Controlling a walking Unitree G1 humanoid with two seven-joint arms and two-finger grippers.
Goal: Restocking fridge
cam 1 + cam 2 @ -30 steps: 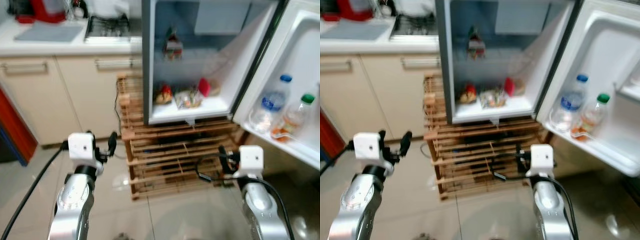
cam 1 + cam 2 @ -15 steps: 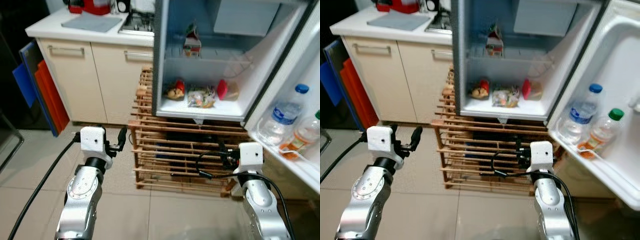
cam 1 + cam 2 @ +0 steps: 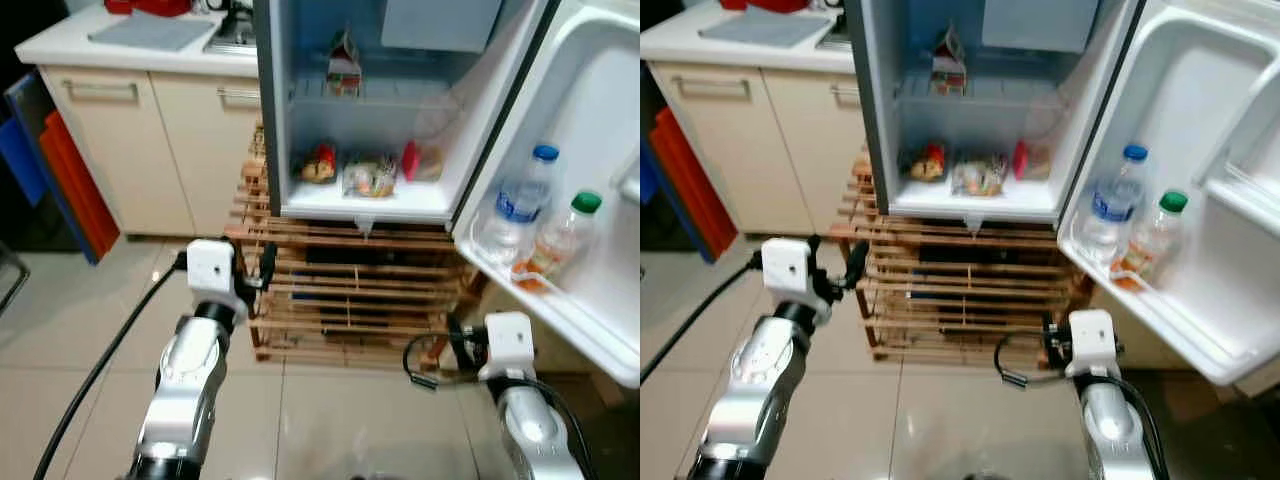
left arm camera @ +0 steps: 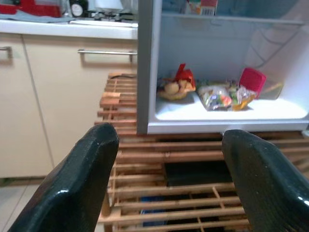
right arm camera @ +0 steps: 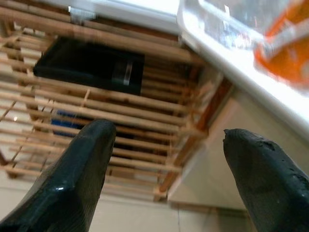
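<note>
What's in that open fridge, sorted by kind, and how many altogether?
Clear plastic bottles in the door: 2, blue-capped and green-capped
Small cartons, upper shelf: 1
Bagged foods, bottom shelf: 2
Red packets: 1
Total: 6

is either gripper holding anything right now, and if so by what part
Nothing is held. The left gripper is open with only air between its fingers, facing the fridge. The right gripper is open too, facing the wooden rack.
</note>
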